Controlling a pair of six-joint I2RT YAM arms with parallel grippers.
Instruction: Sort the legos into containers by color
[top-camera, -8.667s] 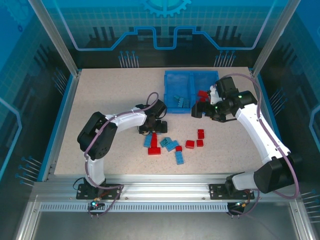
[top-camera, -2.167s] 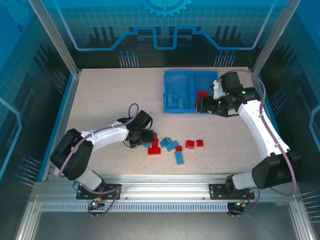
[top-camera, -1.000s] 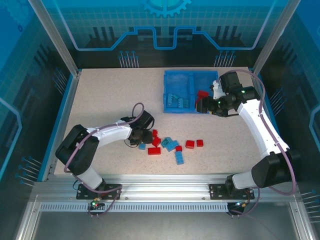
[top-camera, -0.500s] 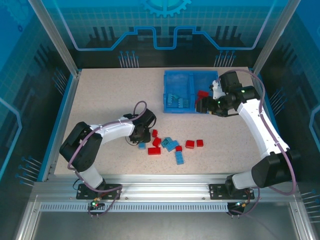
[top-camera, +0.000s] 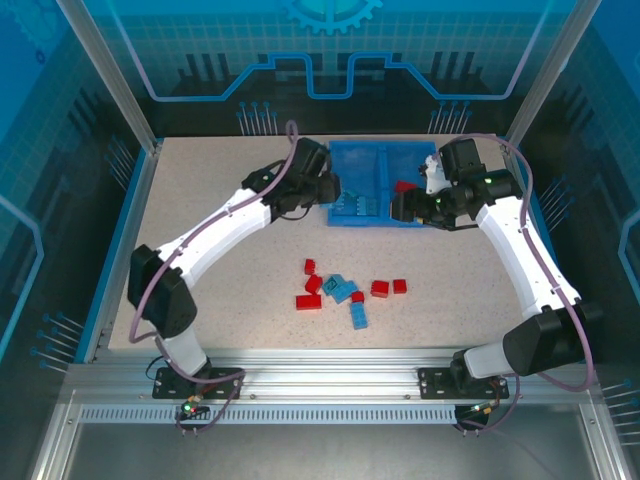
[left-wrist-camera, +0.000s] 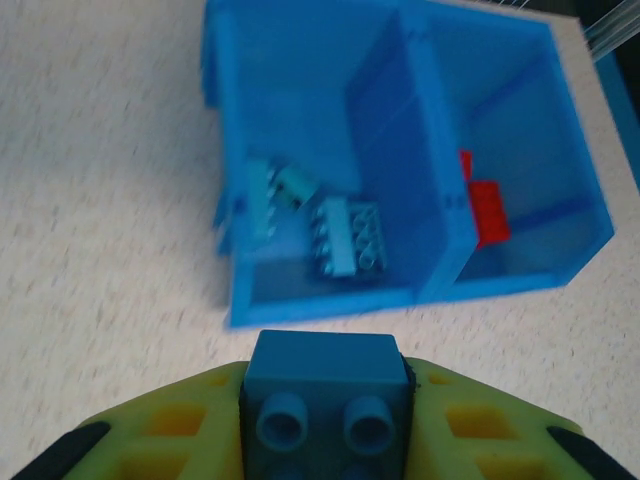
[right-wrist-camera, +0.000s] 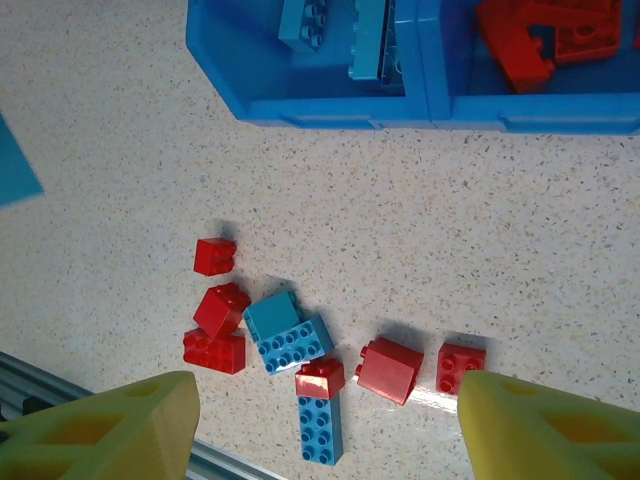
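Left pincer (left-wrist-camera: 325, 425) is clenched on a light blue brick (left-wrist-camera: 325, 372), which I'm holding just short of the bin (left-wrist-camera: 320, 302) at twelve o'clock (its left compartment (left-wrist-camera: 290, 110) holds the other blue legos (left-wrist-camera: 345, 240)), ready to drop it there.

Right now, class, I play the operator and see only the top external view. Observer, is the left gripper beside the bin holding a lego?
Observer: Yes. The left wrist view shows the left gripper shut on a blue brick, studs towards the camera.
Operator: And the right gripper?
Observer: The right wrist view shows the right gripper open, its yellow fingers wide apart, gripping nothing.
Operator: Where does that blue brick point?
Observer: At the bin's left compartment, where light blue bricks lie by the near wall.
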